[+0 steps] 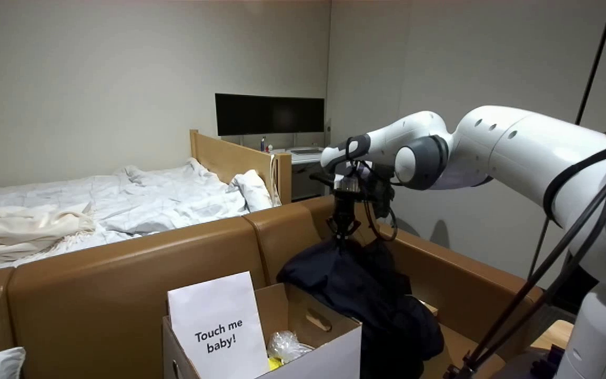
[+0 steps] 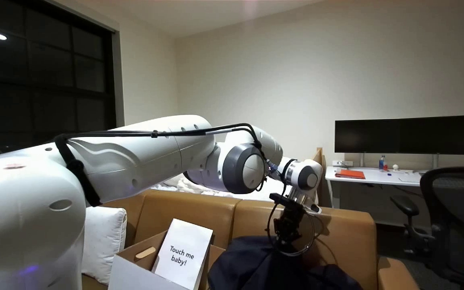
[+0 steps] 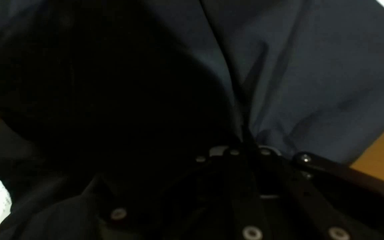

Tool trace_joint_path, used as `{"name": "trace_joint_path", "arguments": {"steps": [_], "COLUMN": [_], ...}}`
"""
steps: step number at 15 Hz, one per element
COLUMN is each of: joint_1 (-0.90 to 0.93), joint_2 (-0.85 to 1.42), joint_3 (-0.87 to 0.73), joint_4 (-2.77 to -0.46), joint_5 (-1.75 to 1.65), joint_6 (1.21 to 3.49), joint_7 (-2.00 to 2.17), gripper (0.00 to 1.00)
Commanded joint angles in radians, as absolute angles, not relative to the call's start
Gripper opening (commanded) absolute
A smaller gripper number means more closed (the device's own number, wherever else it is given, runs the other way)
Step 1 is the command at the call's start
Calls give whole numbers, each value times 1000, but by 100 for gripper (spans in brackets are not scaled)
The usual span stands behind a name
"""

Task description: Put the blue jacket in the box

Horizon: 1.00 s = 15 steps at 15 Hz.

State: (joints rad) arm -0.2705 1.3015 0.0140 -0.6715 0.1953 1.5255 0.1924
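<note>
Carrying step judged in hand: the jacket (image 1: 374,300) is pinched by its gathered top in the end effector (image 1: 341,238), right of the box (image 1: 332,352), lower centre in both exterior views. More lift, then a leftward shift, likely needed. Boxed clear plastic (image 1: 284,345) is shown in an exterior view, not the wrist view.
</note>
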Motion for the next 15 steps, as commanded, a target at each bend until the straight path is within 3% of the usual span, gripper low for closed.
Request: {"name": "trace_joint_path", "arguments": {"steps": [1,14,15], "joint_1": [-269,-140,-157], "joint_2": [1143,652,784], "joint_3": [9,-89,-76], "joint_4": [-794,-1088,-939], "joint_5": [173,5,32], "joint_6": [1490,1403,1384], "joint_7": [111,147,142], "gripper": [1,1,1]}}
